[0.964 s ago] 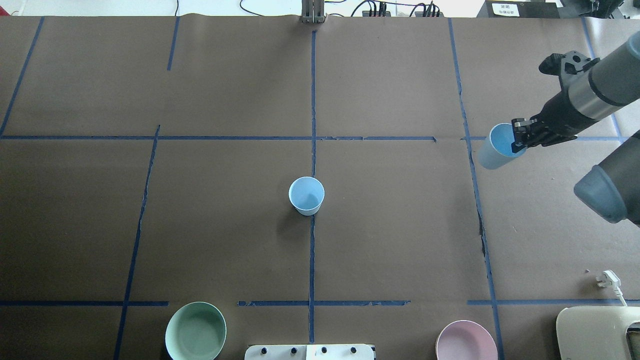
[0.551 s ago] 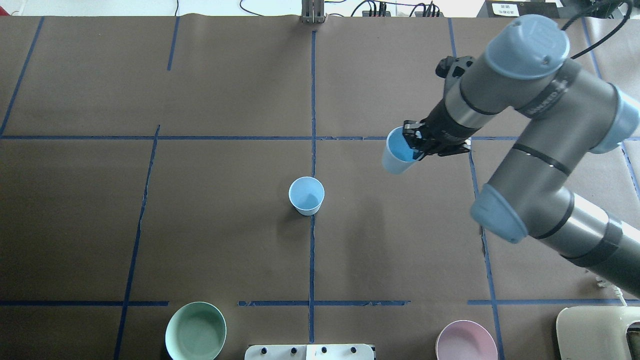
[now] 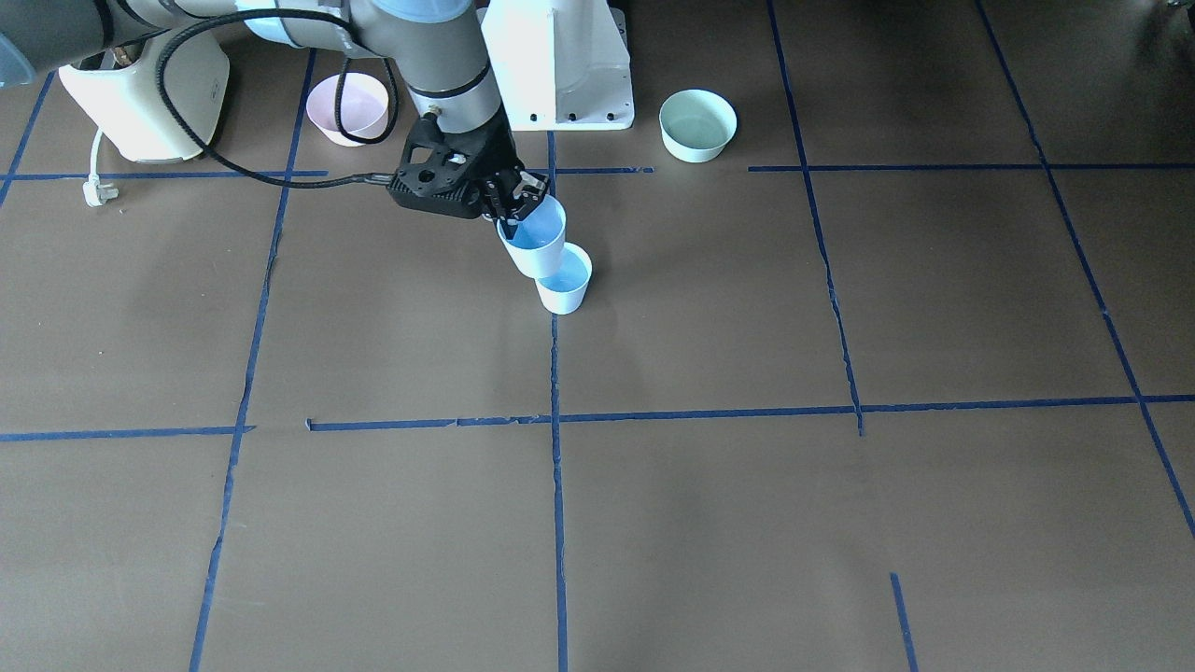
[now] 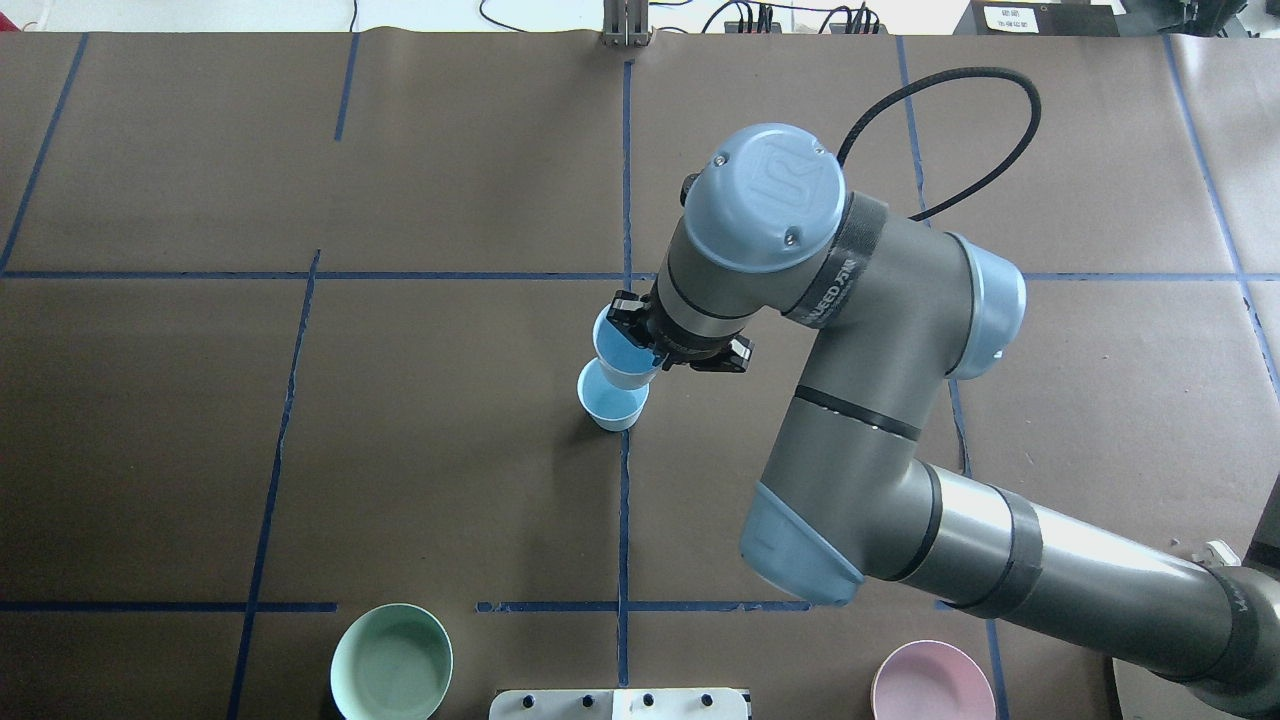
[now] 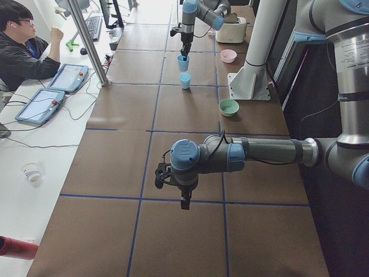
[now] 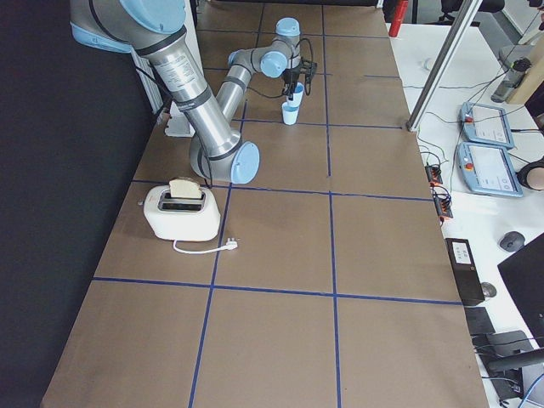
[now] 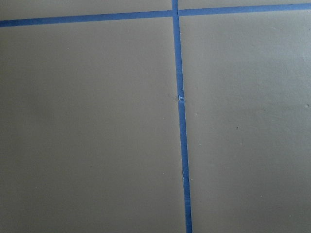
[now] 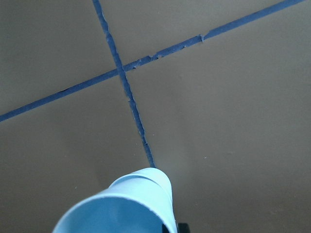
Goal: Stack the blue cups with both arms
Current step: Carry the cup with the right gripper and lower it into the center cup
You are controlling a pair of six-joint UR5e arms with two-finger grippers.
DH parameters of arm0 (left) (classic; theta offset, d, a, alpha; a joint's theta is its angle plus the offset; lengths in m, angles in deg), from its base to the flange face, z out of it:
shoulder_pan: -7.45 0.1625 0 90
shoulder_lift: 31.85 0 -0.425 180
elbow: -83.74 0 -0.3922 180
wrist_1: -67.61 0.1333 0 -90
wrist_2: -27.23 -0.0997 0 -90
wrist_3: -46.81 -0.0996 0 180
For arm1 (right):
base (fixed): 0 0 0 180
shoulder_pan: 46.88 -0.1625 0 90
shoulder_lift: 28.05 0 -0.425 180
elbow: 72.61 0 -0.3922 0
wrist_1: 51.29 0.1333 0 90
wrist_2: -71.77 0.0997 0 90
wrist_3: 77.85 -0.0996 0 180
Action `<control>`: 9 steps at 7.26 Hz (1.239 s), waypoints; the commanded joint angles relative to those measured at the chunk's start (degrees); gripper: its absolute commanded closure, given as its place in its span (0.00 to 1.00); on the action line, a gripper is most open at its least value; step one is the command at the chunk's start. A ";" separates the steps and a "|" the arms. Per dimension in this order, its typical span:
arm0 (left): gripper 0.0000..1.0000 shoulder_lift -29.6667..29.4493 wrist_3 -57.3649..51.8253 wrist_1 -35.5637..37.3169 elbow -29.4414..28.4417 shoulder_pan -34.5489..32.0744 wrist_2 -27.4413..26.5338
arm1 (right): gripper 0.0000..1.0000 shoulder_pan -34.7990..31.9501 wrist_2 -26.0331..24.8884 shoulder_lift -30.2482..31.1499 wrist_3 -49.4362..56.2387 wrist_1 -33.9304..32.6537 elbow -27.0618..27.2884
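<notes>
One blue cup (image 4: 612,404) stands upright at the table's centre on the blue tape line; it also shows in the front-facing view (image 3: 564,282). My right gripper (image 4: 640,330) is shut on the rim of the second blue cup (image 4: 620,352), holding it tilted just above and slightly beyond the standing cup. The held cup shows in the front-facing view (image 3: 534,241) and at the bottom of the right wrist view (image 8: 121,206). My left gripper (image 5: 183,203) shows only in the exterior left view, hovering over bare table far from the cups; I cannot tell whether it is open or shut.
A mint-green bowl (image 4: 392,662) and a pink bowl (image 4: 932,685) sit near the robot's edge either side of the white pedestal (image 3: 560,65). A toaster (image 6: 180,212) with a loose plug (image 3: 93,193) stands on the robot's right.
My right arm has swept left from the table's right edge to the centre, carrying the blue cup over to the standing cup. The standing cup has not moved.
</notes>
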 commanded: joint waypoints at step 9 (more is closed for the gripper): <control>0.00 -0.14 0.00 0.00 -0.17 0.05 0.00 | 0.00 -1.11 0.78 -0.32 5.25 0.16 -2.88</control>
